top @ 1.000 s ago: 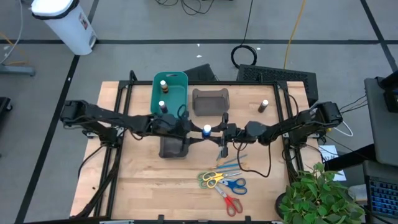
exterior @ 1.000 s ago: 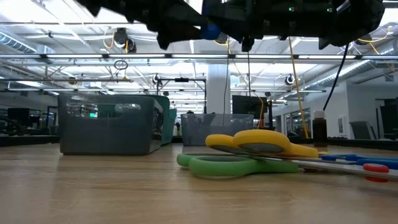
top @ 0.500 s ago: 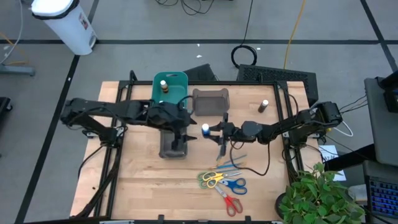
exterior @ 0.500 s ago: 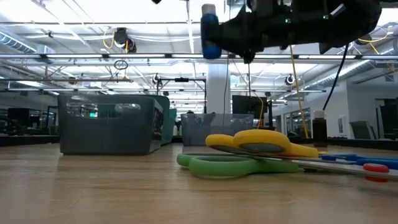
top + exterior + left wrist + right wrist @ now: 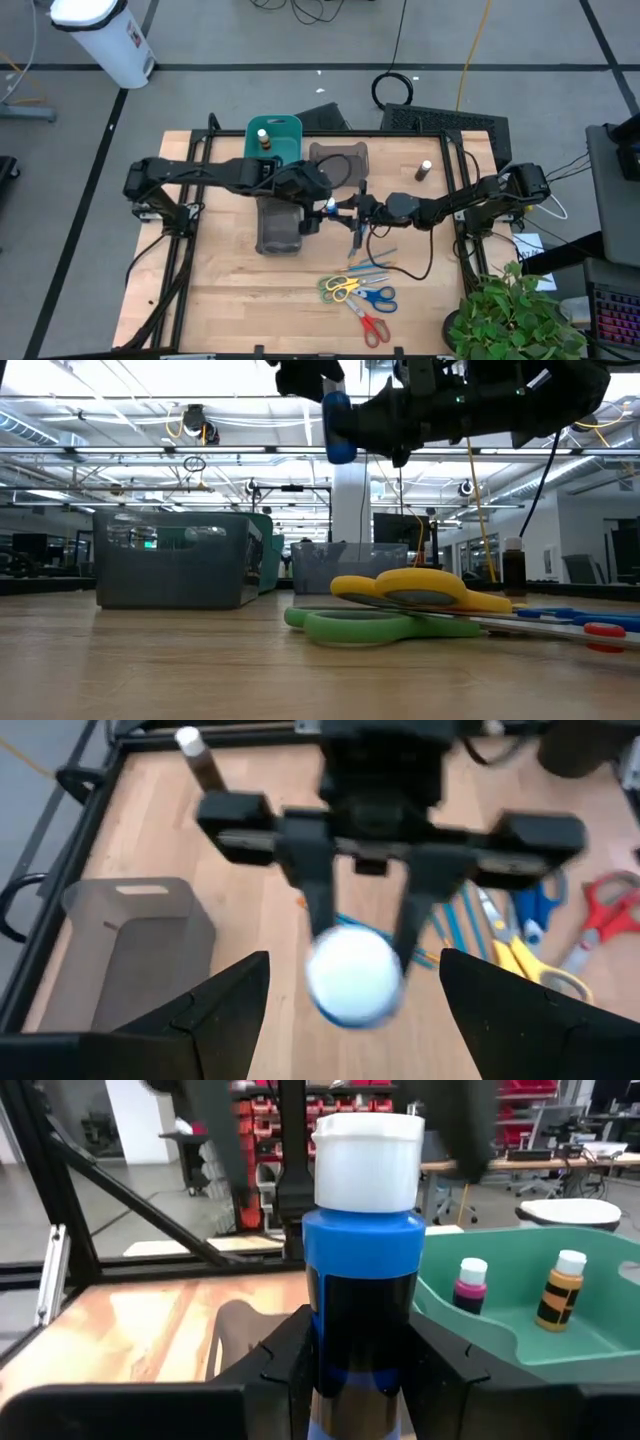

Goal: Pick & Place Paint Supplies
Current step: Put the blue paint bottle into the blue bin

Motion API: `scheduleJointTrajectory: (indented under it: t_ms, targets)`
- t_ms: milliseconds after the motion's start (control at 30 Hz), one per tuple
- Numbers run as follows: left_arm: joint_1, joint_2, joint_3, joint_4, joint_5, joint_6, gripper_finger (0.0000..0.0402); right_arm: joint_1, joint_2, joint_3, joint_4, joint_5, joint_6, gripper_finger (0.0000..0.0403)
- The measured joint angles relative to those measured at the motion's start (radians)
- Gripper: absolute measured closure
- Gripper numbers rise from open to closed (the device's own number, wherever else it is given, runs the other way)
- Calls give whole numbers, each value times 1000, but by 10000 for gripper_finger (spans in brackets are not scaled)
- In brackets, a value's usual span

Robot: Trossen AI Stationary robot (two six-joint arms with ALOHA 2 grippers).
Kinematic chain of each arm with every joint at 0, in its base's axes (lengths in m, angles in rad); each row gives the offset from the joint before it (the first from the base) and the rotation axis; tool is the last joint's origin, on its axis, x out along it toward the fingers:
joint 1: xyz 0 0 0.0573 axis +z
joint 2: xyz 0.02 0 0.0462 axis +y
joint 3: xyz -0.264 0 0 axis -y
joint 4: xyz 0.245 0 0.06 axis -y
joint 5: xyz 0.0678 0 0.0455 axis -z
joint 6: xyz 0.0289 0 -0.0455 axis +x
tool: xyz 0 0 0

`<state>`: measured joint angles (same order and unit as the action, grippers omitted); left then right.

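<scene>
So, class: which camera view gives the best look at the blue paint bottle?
Right wrist view: the blue paint bottle fills the frame, upright. The left wrist view shows only its blurred cap, the low view its side, and the high view a tiny cap.

A: The high view looks straight down on the whole table (image 5: 230, 290), from well above?

B: Yes, and the low view sits at table-top height, looking level across it, close behind the green-yellow scissors (image 5: 400, 605).

A: And the wrist views?

B: Each looks forward past its own fingers. They face each other: both share the blue paint bottle (image 5: 352, 975), very near. The right wrist view also takes in the teal bin (image 5: 520, 1330), which the high view shares.
</scene>
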<state>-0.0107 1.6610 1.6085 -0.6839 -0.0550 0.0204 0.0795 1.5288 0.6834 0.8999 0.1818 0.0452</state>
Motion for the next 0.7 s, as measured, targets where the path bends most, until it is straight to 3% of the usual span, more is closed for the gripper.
scheduleJointTrajectory:
  t_ms: [267, 500, 700]
  targets:
    - [31, -3, 0, -6, 6, -3, 111, 0, 0, 0, -9, -3, 11, 298]
    - [50, -1, 0, -16, 96, -3, 162, 0, 0, 0, 1, -3, -3, 298]
    - [58, 1, 0, -20, 106, -25, 209, 0, 0, 0, 0, -1, -3, 298]
